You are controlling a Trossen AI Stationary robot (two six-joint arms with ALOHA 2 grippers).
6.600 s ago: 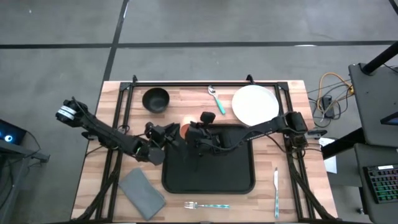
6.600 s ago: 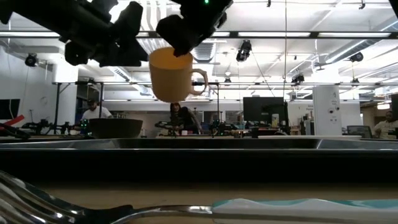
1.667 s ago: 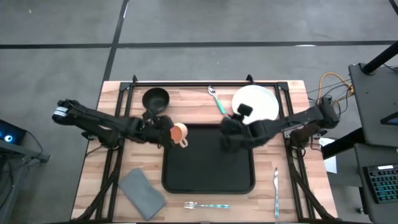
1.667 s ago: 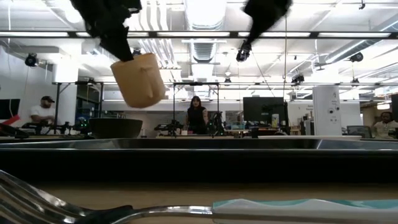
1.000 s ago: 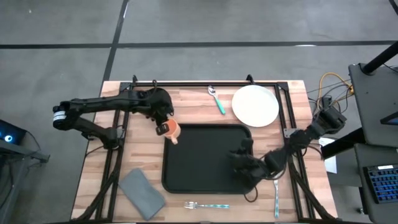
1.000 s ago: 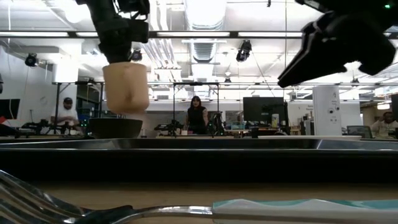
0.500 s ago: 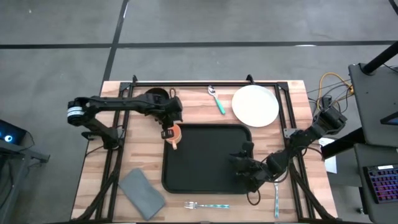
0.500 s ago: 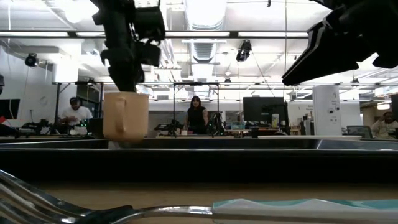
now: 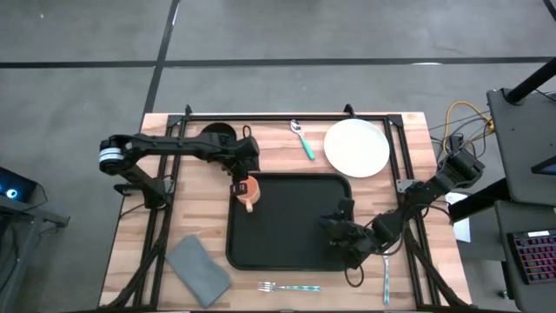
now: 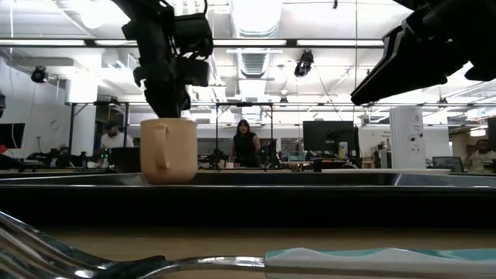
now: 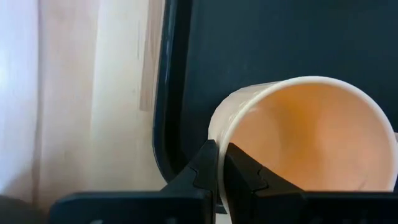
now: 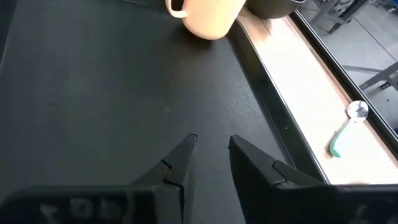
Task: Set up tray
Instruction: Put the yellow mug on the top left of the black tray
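A tan mug (image 9: 248, 192), orange inside, stands upright in the far left corner of the black tray (image 9: 295, 248). My left gripper (image 9: 238, 180) reaches in from the table's left and is shut on the mug's rim. In the low view the mug (image 10: 169, 149) has its handle toward the camera, and its base is hidden behind the tray's near rim. My right gripper (image 12: 211, 146) hovers open over the tray's near right part (image 9: 334, 233) with nothing between its fingers. My left gripper pinches the mug's rim wall (image 11: 219, 134), one finger (image 11: 205, 162) outside and one (image 11: 239, 165) inside the cup. The fingers come steeply from above, on the side toward the table's left. The mug stays upright; whether its base rests on the tray, I cannot tell.
A white plate (image 9: 356, 146) and a teal-handled spoon (image 9: 302, 139) lie beyond the tray. A dark bowl (image 9: 217, 133) sits at the far left, partly under my left arm. A grey napkin (image 9: 198, 270), a fork (image 9: 287, 286) and a knife (image 9: 386, 259) lie near the front edge.
My left gripper has come down with the mug, turning a lot. The mug has sunk from well above the tray down into its far left corner and stays upright.
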